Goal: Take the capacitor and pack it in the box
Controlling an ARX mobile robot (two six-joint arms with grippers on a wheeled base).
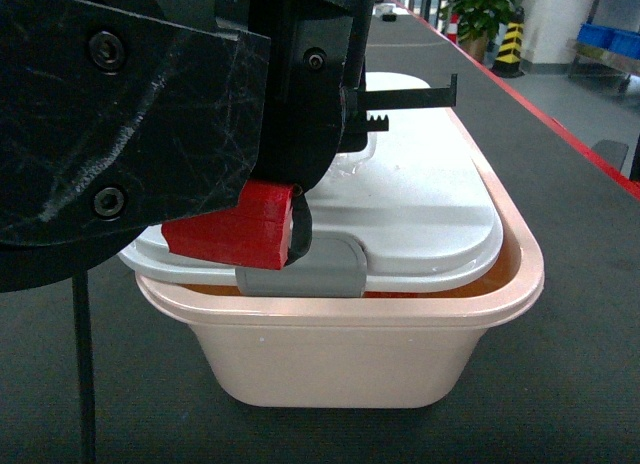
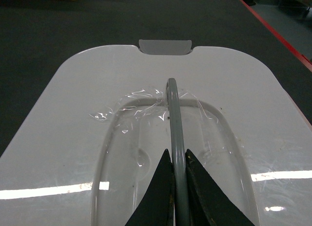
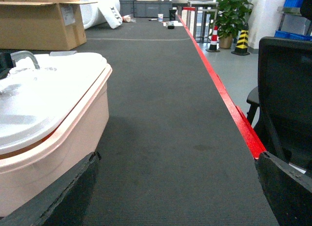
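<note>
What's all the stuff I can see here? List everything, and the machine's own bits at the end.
Box: one, pale peach-pink, on the dark belt, straight ahead.
Lid: one, white, resting askew on the box, one edge overhanging the rim.
Latch: grey, on the lid's near edge; another on the far edge.
Handle: one, grey, raised at the lid's middle.
Cardboard carton: one, brown, far end of the belt.
Potted plant: one, green, beyond the belt.
Chair: one, black, right of the belt.
Belt: dark grey, red-edged.
Left gripper: black, closed on the handle.
Right gripper: black, open, low over the belt.
</note>
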